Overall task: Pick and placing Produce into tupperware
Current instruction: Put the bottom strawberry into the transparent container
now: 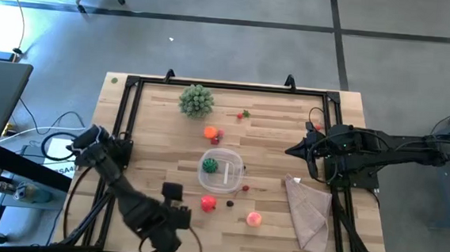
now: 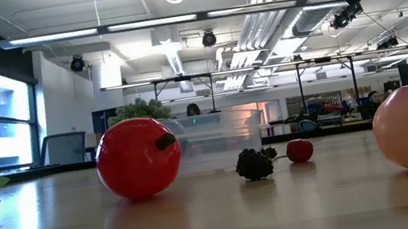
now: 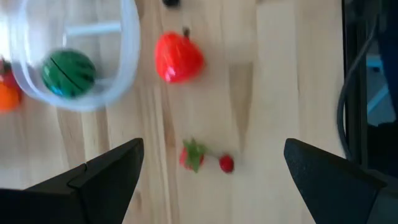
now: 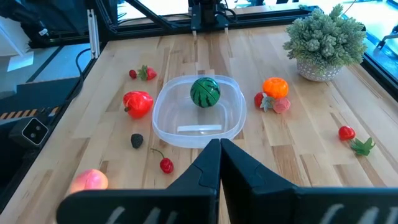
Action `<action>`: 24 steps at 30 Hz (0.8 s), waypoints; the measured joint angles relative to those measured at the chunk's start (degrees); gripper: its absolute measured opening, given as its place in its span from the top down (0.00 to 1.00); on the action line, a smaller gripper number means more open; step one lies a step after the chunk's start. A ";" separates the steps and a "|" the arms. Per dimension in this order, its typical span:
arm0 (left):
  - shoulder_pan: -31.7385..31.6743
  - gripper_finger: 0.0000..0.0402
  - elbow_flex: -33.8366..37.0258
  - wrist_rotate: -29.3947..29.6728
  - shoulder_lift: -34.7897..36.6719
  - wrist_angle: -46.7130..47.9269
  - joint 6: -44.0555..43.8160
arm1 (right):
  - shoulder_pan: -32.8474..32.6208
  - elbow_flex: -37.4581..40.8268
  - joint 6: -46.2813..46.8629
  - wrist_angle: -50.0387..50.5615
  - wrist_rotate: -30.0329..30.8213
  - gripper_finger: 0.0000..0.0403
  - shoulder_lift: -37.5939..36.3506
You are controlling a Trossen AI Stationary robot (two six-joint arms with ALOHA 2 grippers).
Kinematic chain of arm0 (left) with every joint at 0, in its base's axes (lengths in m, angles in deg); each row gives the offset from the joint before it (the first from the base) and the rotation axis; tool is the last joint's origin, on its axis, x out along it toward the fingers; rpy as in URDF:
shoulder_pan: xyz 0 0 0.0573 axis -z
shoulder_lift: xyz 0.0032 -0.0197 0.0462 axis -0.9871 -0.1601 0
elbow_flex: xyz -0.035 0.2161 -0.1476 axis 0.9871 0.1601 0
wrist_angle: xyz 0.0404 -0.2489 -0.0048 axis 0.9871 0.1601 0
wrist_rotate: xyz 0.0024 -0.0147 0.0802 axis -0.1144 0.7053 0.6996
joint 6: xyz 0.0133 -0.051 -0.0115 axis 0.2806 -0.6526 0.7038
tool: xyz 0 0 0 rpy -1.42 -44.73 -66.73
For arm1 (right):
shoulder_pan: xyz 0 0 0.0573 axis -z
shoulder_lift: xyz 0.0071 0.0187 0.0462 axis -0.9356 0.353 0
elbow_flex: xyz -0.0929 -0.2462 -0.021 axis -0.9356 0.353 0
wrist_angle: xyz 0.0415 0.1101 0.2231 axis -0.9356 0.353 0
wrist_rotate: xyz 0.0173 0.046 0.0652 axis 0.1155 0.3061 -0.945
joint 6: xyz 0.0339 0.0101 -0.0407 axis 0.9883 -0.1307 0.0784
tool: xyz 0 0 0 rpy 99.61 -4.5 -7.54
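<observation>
**Left jaws spread above the front edge; one melon in the tub**

The left gripper (image 3: 211, 168) was held with its jaws spread wide and nothing between them, over the table's front edge. Below it were seen a strawberry (image 3: 193, 155) and a small red berry (image 3: 227, 163) just beside it, with a red pepper (image 3: 178, 57) farther on toward the tub (image 3: 127, 56). The right gripper (image 4: 219, 149) was held with its fingers pressed together, empty, at the table's right side and pointed toward the tub.

The tub (image 1: 234, 160) was placed near the table's middle, and a green striped melon (image 1: 209, 165) was contained in it. The rest of the produce was left on the bare wood: an orange (image 1: 210, 132) and a pink piece touching it behind the tub, a red radish with a green leaf (image 1: 245, 114) farther back, the pepper (image 1: 208, 203) in front, and a peach (image 1: 253, 218) to the pepper's right. A blackberry (image 4: 137, 140) and a cherry (image 4: 166, 165) were seen between pepper and peach.

A potted plant (image 1: 196, 100) was stood near the back edge, well apart from the tub. A tan cloth (image 1: 308, 209) was laid by the right arm's base.
</observation>
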 joint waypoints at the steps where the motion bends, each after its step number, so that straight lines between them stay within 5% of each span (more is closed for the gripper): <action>1: 0.78 0.06 0.72 0.10 0.02 0.28 -1.16 | 0.00 0.00 -0.01 0.00 0.00 1.00 0.01; 10: 3.55 0.06 9.60 1.48 0.02 -3.63 -8.84 | 0.00 0.00 -0.01 0.00 0.00 1.00 0.01; 24: 3.54 0.06 14.45 5.48 0.02 -13.46 -3.81 | 0.00 0.00 0.00 0.00 0.00 1.00 0.01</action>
